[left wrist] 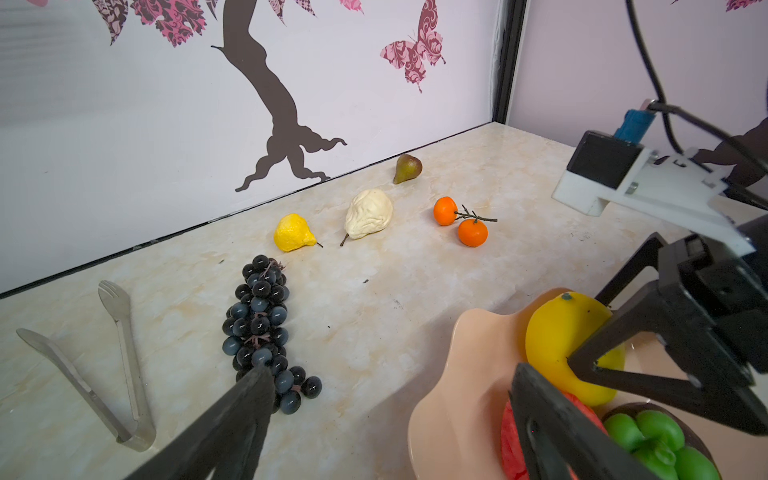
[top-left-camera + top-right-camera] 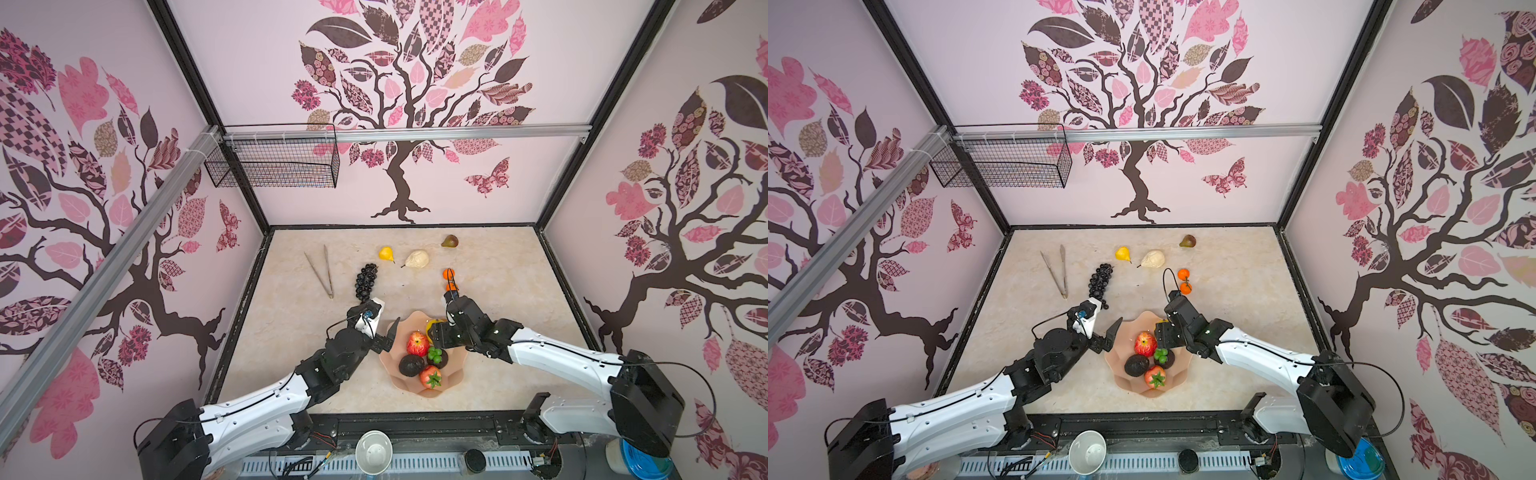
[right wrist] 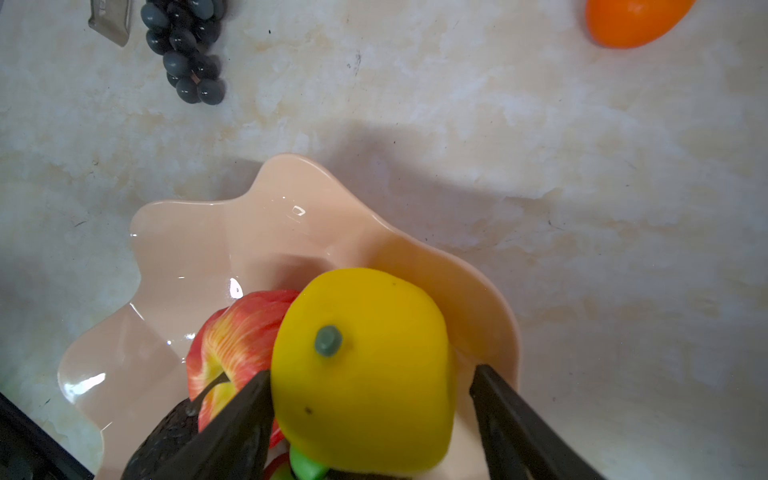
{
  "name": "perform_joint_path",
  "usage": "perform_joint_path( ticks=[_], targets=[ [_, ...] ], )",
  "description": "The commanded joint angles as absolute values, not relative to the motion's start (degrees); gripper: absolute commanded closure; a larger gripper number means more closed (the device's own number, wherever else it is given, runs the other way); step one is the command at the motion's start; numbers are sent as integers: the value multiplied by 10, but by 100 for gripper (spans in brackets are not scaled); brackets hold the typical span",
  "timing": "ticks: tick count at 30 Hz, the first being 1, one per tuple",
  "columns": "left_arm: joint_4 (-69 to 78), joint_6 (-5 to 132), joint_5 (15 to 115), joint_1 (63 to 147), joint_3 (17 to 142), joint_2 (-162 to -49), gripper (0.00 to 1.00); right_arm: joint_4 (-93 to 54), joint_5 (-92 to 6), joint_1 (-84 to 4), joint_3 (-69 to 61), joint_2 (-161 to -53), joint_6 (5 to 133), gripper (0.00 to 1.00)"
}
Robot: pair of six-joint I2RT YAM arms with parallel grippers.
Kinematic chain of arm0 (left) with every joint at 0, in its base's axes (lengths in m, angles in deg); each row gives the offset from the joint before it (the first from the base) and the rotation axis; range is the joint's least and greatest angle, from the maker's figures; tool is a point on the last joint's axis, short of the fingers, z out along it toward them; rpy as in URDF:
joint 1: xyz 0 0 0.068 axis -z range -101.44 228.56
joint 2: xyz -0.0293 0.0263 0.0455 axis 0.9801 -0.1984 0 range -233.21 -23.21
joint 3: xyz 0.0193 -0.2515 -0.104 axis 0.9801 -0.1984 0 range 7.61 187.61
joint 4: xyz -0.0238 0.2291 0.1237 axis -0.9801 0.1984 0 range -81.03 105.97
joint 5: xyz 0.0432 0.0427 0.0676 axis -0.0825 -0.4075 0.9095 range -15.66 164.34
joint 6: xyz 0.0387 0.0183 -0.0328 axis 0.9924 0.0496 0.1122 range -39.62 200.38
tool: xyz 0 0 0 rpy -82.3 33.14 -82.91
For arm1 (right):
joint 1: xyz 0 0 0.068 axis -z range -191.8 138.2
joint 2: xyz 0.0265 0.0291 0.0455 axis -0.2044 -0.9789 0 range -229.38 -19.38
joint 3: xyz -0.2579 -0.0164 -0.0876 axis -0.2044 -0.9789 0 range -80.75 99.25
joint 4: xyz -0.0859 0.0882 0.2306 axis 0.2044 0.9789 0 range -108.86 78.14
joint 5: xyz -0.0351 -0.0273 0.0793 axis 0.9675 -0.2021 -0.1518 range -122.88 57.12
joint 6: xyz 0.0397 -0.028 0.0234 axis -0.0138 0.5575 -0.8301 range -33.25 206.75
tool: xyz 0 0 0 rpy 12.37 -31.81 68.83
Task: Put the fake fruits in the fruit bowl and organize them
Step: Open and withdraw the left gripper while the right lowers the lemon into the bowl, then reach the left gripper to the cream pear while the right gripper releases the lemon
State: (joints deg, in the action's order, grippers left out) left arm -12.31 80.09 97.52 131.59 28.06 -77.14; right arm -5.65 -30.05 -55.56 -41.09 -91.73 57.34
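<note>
The peach-pink fruit bowl point(image 2: 409, 322) point(image 3: 208, 249) holds a red apple point(image 2: 417, 343), an avocado point(image 2: 411, 365), a green-topped mangosteen point(image 2: 436, 356), a red fruit with green leaves point(image 2: 430, 376) and a yellow lemon point(image 3: 361, 374) point(image 1: 557, 332). My right gripper point(image 3: 372, 372) is open around the lemon, with a gap at one finger. My left gripper point(image 1: 390, 374) stands wide open and empty at the bowl's left rim. On the table lie a black grape bunch point(image 2: 365, 280), a yellow pear point(image 2: 386, 254), a cream pear point(image 2: 417, 258), a dark pear point(image 2: 449, 240) and two oranges point(image 2: 449, 278).
Thin tongs point(image 2: 322, 270) lie left of the grapes. A wire basket point(image 2: 274, 162) hangs on the back left wall. A white cup point(image 2: 374, 451) sits below the table's front edge. The walls close in on three sides.
</note>
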Motion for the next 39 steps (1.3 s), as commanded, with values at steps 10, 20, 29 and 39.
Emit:
perform_joint_path(
  ticks=[10, 20, 29, 39],
  targets=[
    [23, 676, 970, 1265, 400, -827, 9, -6, -236, -557, -389, -779, 603, 14],
    [160, 643, 900, 1212, 663, -1072, 11, -61, -190, -557, -458, -626, 585, 13],
    [280, 738, 826, 1164, 933, -1313, 8, -38, -176, -557, -487, -536, 583, 13],
    [436, 792, 881, 1156, 1220, -1530, 6, -37, -192, -558, -518, -509, 568, 12]
  ],
)
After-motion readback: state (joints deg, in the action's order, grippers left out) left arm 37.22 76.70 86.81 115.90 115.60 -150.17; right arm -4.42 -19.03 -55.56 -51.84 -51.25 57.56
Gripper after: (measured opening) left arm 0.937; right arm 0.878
